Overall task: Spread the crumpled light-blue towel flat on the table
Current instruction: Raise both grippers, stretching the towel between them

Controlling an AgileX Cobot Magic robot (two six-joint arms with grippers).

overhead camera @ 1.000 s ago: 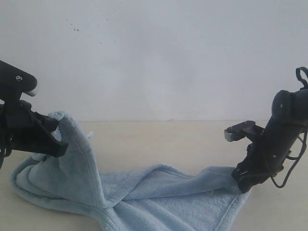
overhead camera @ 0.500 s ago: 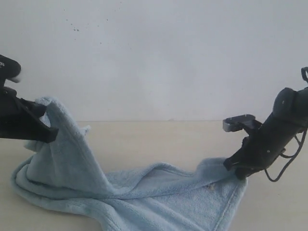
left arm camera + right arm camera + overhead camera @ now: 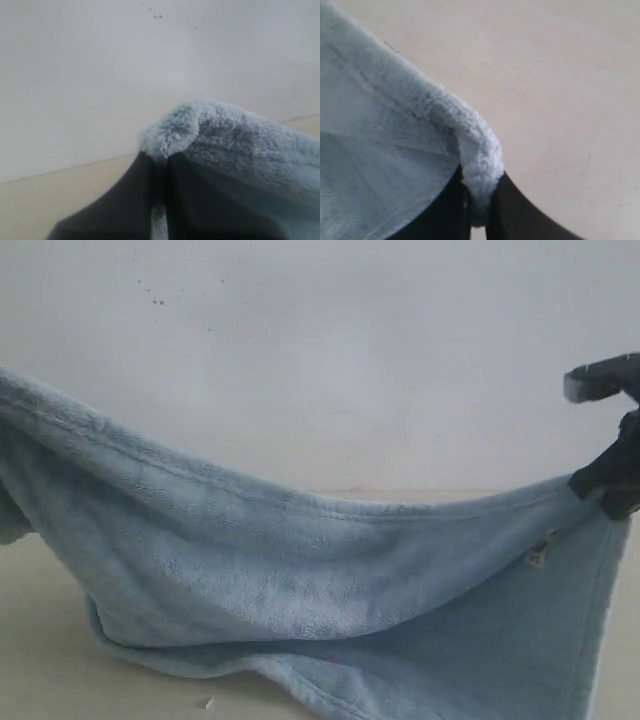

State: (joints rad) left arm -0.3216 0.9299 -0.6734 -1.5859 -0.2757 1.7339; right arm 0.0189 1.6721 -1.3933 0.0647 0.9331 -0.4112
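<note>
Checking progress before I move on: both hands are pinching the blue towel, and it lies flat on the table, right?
Not flat: the left hand and right hand pinch the towel, but the exterior view shows it held up, sagging between them.

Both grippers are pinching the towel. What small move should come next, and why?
Probably draw the grippers slightly farther apart. The left gripper and right gripper are each shut on an edge of the towel, yet its top hem sags between them and its lower part lies folded on the table. Taking out that slack should let it lie down flat.
</note>
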